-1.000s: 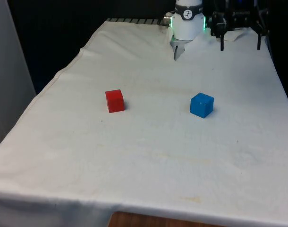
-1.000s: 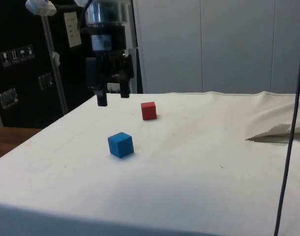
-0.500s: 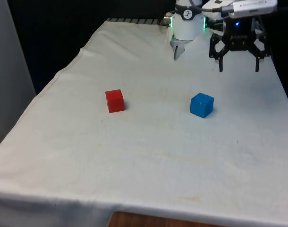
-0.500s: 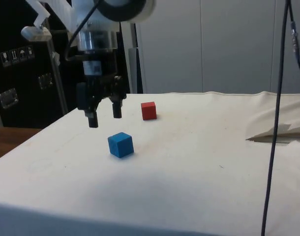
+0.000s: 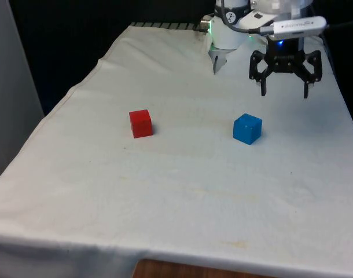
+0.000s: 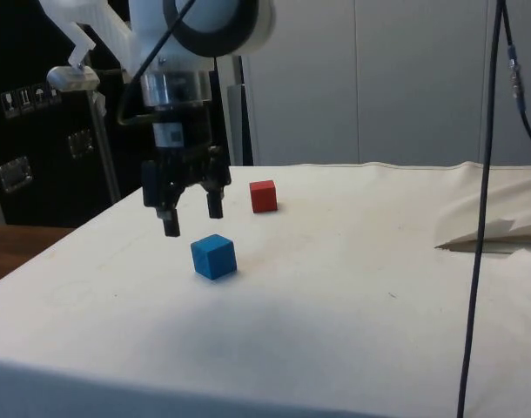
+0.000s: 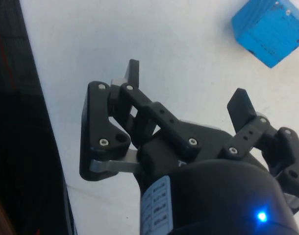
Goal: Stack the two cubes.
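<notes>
Small blue cube (image 5: 247, 128) and small red cube (image 5: 141, 123) well apart on white-clothed worktop (image 5: 182, 197), unstacked. Black two-finger gripper (image 5: 285, 91) spread wide and empty, raised beside blue cube, probably for grasping.

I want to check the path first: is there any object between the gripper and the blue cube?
No. The open gripper hangs above the cloth just beyond the blue cube, with bare cloth between them. The red cube sits apart.
</notes>
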